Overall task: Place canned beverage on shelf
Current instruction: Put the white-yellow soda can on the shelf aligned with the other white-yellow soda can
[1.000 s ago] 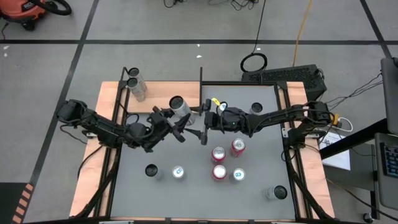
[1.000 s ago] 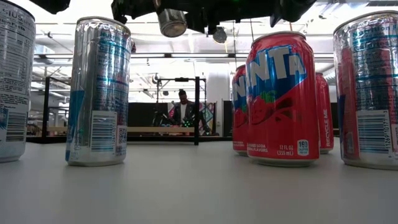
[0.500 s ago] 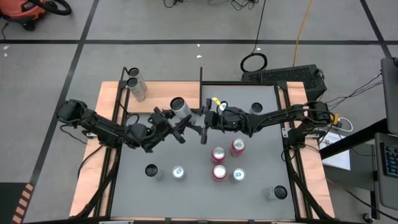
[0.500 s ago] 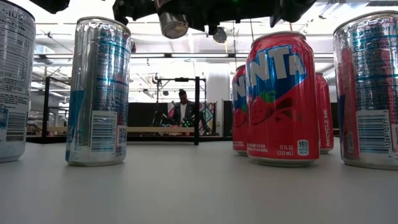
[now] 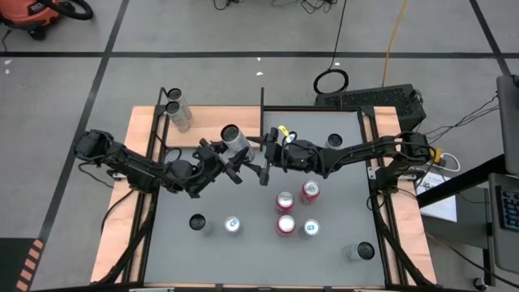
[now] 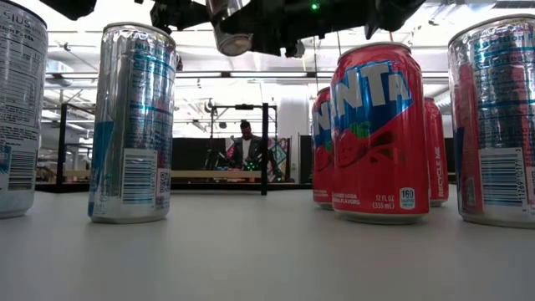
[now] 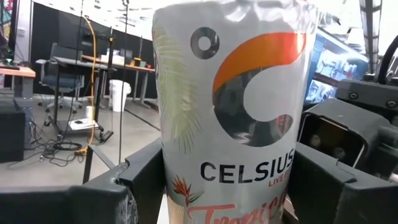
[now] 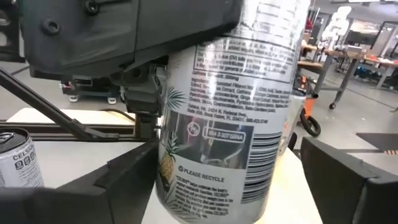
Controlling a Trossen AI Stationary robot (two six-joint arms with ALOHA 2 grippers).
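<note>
Presently held aloft: one silver Celsius can [image 5: 235, 143], clamped between the fingers of the left gripper [image 5: 229, 156] above the near edge of the shelf [image 5: 209, 138], not yet resting on the board. Right gripper [image 5: 264, 159]: fingers spread wide to either side of the same can, as its wrist view shows, not pressing it; an apparent handover between the arms. Already on the shelf: two silver cans [image 5: 177, 110] at its far left corner. On the tabletop nearer than the shelf: red Fanta cans [image 5: 285, 201] and further silver cans [image 5: 233, 225]. Risks, as judged: if the left lets go before the right has closed, the can drops and may roll off the shelf; a slanted grip could set it down tilted; crowded jaws may collide; the black shelf post [image 5: 262, 109] stands close by.
</note>
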